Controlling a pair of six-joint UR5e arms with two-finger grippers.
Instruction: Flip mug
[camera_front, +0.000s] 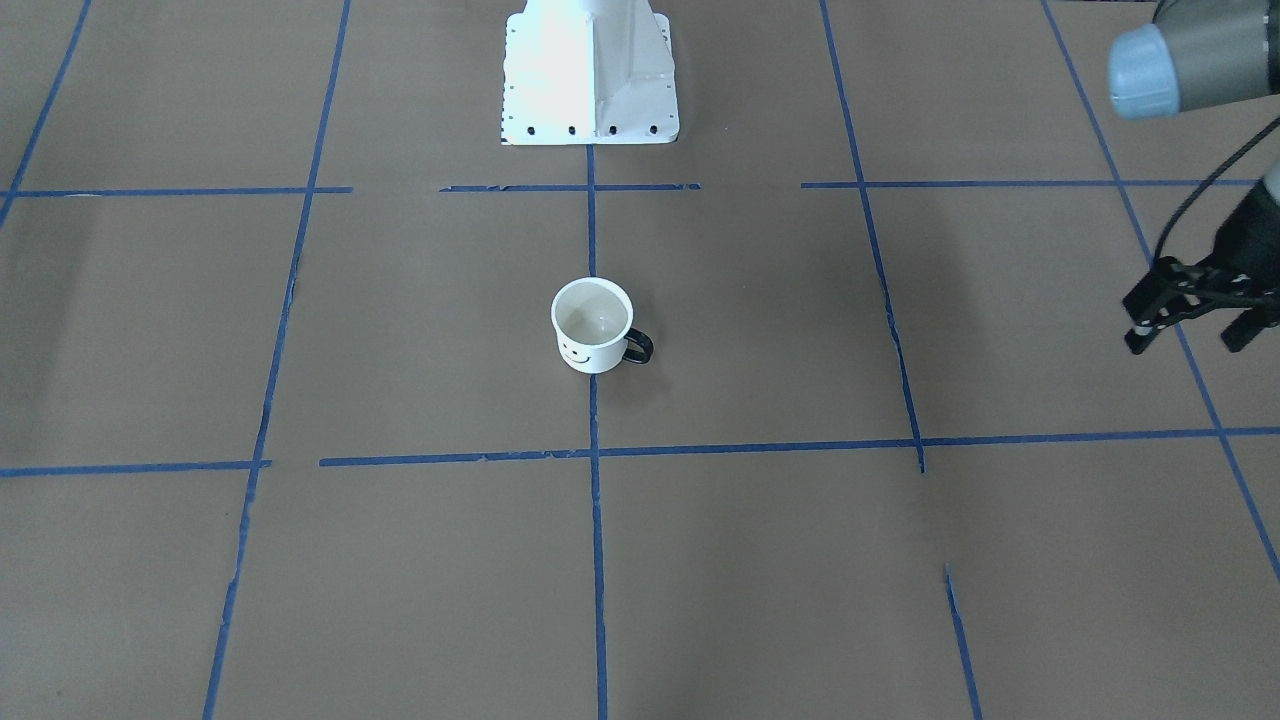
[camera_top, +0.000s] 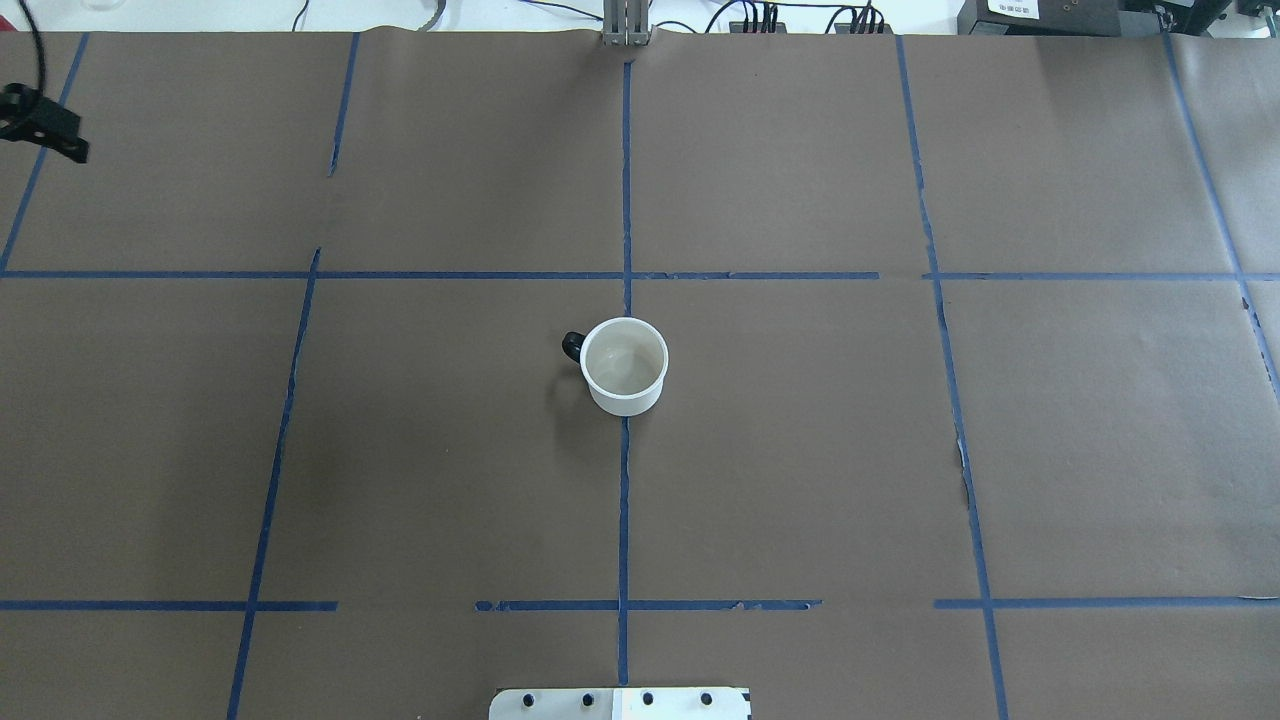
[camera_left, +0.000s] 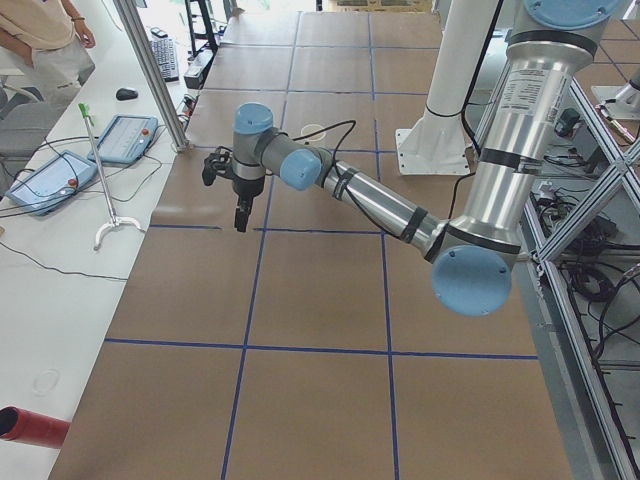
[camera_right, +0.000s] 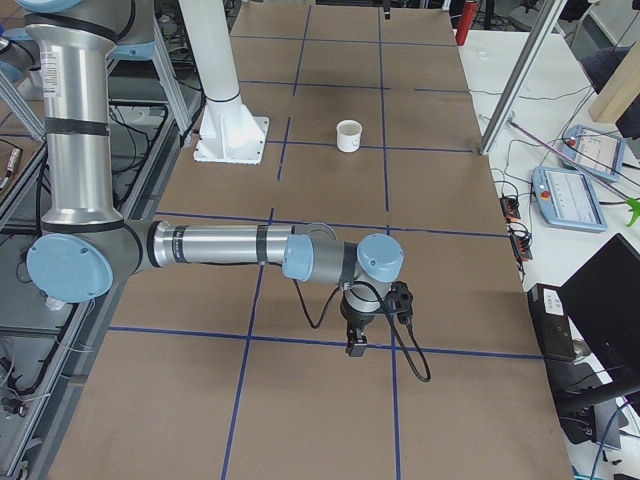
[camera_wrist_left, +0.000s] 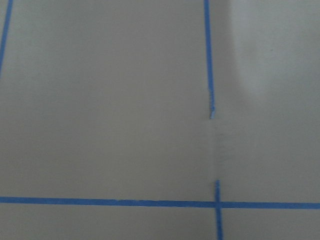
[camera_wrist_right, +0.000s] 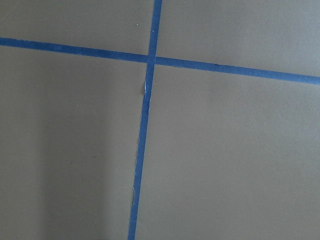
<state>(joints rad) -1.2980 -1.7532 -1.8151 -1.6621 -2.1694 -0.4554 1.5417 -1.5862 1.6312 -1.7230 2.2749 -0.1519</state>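
Observation:
The small white mug (camera_front: 592, 325) stands upright, mouth up, at the middle of the brown table on a blue tape line. Its smiley face shows in the front-facing view, and its black handle (camera_front: 638, 347) points toward my left arm's side. It also shows in the overhead view (camera_top: 624, 365). My left gripper (camera_front: 1188, 340) hangs above the table far out to the side of the mug, open and empty. My right gripper (camera_right: 355, 345) shows only in the right side view, far from the mug, and I cannot tell whether it is open or shut.
The white robot pedestal (camera_front: 590, 70) stands behind the mug. Blue tape lines (camera_top: 624, 500) grid the brown table cover. A side bench with teach pendants (camera_left: 120, 140) and an aluminium post (camera_left: 150, 70) runs along the edge opposite the pedestal.

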